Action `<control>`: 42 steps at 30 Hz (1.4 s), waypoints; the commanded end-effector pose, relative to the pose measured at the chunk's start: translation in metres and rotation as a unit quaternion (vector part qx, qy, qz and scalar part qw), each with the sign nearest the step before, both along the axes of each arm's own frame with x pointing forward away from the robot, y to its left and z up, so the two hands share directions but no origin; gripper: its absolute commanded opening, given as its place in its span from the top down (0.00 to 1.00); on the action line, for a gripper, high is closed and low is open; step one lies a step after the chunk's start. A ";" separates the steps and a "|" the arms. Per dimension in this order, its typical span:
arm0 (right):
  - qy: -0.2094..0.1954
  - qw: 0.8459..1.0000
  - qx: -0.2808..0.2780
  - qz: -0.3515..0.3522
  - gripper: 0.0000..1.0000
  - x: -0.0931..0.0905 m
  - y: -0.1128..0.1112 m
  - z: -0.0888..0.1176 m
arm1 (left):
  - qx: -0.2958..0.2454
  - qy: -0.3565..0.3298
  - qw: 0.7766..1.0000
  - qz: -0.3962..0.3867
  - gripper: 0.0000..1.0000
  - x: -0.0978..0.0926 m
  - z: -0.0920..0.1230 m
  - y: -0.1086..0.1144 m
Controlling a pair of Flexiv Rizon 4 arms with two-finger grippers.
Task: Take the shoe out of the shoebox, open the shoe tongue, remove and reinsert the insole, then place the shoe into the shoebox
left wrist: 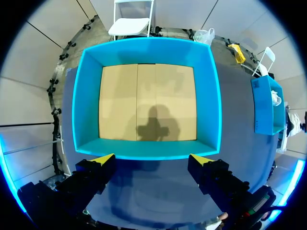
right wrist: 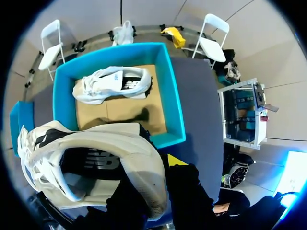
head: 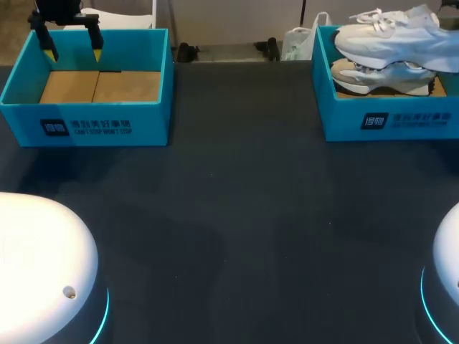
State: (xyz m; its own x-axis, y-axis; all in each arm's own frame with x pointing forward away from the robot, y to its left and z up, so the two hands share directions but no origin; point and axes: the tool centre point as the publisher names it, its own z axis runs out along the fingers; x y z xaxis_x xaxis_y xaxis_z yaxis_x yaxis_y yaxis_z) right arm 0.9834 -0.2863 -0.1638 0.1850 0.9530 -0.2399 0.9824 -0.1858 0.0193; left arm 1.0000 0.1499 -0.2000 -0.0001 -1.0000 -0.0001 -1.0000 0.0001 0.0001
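Dark table [head: 237,215] bare through the middle. Over the right shoebox [head: 391,123], above the second sneaker [head: 380,77] lying inside: white sneaker [head: 387,32], clamped at its heel end by the right gripper [right wrist: 151,175], long axis across the table, toe toward the middle. Well apart, over the empty left shoebox [head: 86,125]: left gripper [head: 72,44], fingers spread, holding nothing. Likely next: carried out to bare table by the right arm alone.

A teal box [head: 152,120] with cardboard floor stands on the dark table [head: 244,215].
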 end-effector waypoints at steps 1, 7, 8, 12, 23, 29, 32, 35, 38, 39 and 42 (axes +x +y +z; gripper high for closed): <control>-0.014 1.000 -0.009 -0.002 1.00 -0.027 0.023 0.006 | 0.000 0.000 1.000 0.000 0.00 0.000 0.000 0.000; -0.015 1.000 -0.014 -0.009 1.00 -0.055 0.059 0.009 | 0.000 0.000 1.000 0.000 0.00 0.000 0.000 0.000; -0.018 1.000 -0.016 -0.012 1.00 -0.061 0.064 0.010 | 0.000 0.000 1.000 0.000 0.00 0.000 0.000 0.000; -0.025 0.999 -0.030 -0.013 1.00 -0.085 0.090 0.019 | 0.000 0.000 1.000 0.000 0.00 0.000 0.000 0.000; -0.020 0.999 -0.038 -0.021 1.00 -0.139 0.171 0.011 | 0.000 0.000 1.000 0.000 0.00 0.000 0.000 0.000; -0.018 0.999 -0.046 -0.012 1.00 -0.171 0.213 0.005 | 0.000 0.000 1.000 0.000 0.00 0.000 0.000 0.000; -0.021 0.999 -0.049 -0.007 1.00 -0.191 0.235 0.001 | 0.000 0.000 1.000 0.000 0.00 0.000 0.000 0.000; -0.019 0.999 -0.051 -0.002 1.00 -0.212 0.254 -0.001 | 0.000 0.000 1.000 0.000 0.00 0.000 0.000 0.000; -0.019 0.998 -0.052 -0.001 1.00 -0.231 0.270 -0.004 | 0.000 0.000 1.000 0.000 0.00 0.000 0.000 0.000; -0.019 0.999 -0.050 0.000 1.00 -0.237 0.275 -0.005 | 0.000 0.000 1.000 0.000 0.00 0.000 0.000 0.000; -0.011 0.999 -0.050 0.003 1.00 -0.255 0.292 -0.012 | 0.000 0.000 1.000 0.000 0.00 0.000 0.000 0.000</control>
